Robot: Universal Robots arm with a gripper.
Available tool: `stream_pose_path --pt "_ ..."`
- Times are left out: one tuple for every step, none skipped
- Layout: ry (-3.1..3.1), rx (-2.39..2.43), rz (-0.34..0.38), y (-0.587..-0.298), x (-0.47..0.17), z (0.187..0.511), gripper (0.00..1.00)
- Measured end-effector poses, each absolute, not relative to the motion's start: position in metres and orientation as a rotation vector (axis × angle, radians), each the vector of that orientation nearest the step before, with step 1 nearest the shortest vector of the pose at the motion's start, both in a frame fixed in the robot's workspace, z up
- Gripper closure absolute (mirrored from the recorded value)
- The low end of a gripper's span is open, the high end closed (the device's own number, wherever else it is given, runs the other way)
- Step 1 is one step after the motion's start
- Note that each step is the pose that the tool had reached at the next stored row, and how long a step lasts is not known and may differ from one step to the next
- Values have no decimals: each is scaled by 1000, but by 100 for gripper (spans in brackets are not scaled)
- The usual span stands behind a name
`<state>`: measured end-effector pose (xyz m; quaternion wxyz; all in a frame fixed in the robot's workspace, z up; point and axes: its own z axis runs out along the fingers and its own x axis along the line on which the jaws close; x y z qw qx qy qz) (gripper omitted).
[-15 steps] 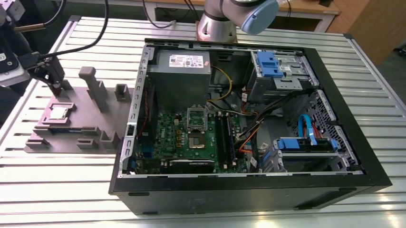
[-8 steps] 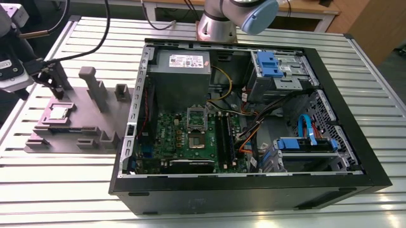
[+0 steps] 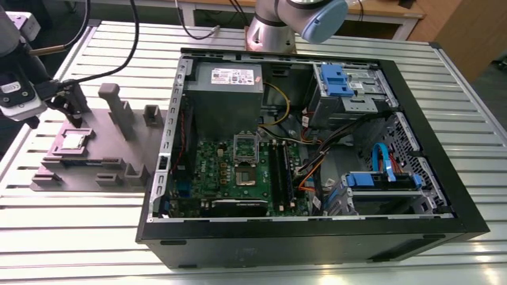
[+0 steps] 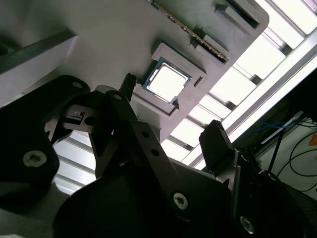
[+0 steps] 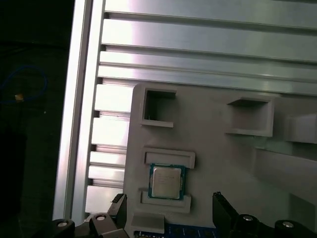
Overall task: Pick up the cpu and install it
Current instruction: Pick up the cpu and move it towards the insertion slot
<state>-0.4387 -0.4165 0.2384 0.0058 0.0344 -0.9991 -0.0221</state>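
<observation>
Slatted aluminium is forming the desk [image 3: 79,202], and an open black computer case [image 3: 317,237] is lying on it with its inside facing up. Inside the case a green motherboard [image 3: 230,172] is showing, with long black memory slots sitting just beside its middle. A large grey box [image 3: 225,89] with a white label is sitting towards the far wall, and blue drive brackets [image 3: 336,80] are sitting on the exterior view's right. The arm's base [image 3: 277,24] is standing on the desk behind the case.

At the exterior view's left, apart from the case, a grey holder block [image 3: 111,145] is resting on the desk. The cpu [image 3: 75,141] is lying flat in a square recess of this block, silvery top up, well apart from the motherboard.

The gripper [image 3: 70,110] is hovering over the holder block, near the cpu but not touching it. In the second wrist view the gripper [image 4: 171,103] is standing with its two dark fingers [image 4: 215,139] spread wide and nothing between them, while the cpu [image 4: 167,82] is sitting in its recess beyond them. In the first wrist view the gripper [image 5: 168,197] is likewise gaping, its fingertips [image 5: 219,198] flanking the recess, and the cpu [image 5: 167,181] is lying between raised lips of the holder block [image 5: 223,158], with the desk's slats [image 5: 198,44] running past the block's edge.
</observation>
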Motion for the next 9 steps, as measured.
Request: stream_pose_path --pt "-3127 108 -69 -417 -439 237 22" --pt "-3127 108 -69 -417 -439 235 22" --pt "-3127 108 -70 -416 -439 233 22" --pt "-3127 108 -70 -417 -439 231 22" --pt "-3127 108 -70 -417 -439 230 22" --pt "-3127 108 -70 -417 -439 229 22" --pt "-3127 107 -71 -417 -439 229 22" --pt "-3127 108 -71 -417 -439 229 22" --pt "-3127 108 -71 -417 -439 229 22"
